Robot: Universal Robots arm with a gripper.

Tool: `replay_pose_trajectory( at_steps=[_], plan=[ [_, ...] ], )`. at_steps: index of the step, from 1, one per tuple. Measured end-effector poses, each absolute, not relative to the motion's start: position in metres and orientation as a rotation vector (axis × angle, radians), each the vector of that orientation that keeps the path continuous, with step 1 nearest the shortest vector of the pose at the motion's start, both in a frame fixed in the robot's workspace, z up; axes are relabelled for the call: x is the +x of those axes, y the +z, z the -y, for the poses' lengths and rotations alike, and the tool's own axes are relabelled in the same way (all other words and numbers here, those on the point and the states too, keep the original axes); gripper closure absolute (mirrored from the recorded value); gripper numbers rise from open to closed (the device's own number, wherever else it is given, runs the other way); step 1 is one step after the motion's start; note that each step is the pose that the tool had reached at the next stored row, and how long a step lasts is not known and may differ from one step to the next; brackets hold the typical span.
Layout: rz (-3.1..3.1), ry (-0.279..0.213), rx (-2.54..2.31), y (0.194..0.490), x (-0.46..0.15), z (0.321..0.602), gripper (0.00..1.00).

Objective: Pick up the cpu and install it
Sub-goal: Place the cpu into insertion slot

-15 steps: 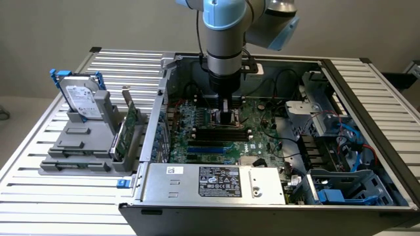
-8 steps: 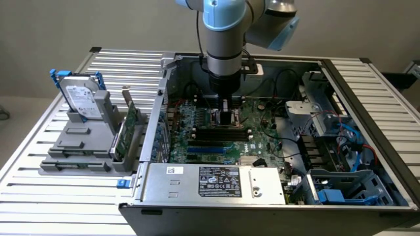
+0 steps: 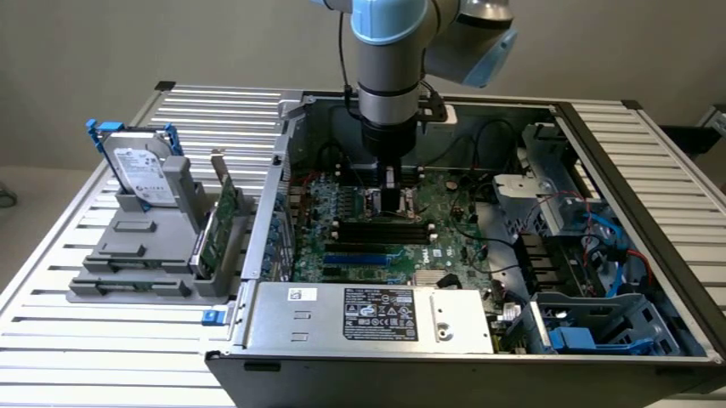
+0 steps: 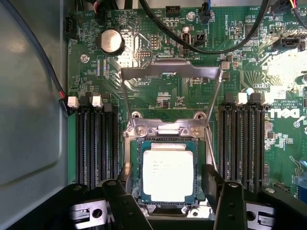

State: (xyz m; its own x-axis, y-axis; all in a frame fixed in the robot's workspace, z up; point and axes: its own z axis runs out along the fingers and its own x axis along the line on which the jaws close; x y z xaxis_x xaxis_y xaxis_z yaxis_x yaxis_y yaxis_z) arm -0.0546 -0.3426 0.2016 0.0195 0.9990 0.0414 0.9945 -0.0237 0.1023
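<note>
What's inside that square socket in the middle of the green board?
The cpu lies flat in the socket, silver top up, with the metal frame swung open. Whatever lies under it is covered.

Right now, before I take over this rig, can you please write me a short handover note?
The pincer is open, one finger on each side of the cpu, gripping nothing.
The cpu lies flat in the socket on the motherboard.
Done: the cpu is placed in the socket.
Left: the socket's metal frame stands raised, not yet closed over the cpu.
</note>
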Motion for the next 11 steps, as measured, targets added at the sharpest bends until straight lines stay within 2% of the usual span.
replay_pose_trajectory(
  at_steps=[10, 11],
  plan=[
    [-2.162, 0.153, 2.215, 0.221, -0.053, 0.342, 0.31],
    [-2.162, 0.153, 2.216, 0.224, -0.052, 0.342, 0.34]
  ],
)
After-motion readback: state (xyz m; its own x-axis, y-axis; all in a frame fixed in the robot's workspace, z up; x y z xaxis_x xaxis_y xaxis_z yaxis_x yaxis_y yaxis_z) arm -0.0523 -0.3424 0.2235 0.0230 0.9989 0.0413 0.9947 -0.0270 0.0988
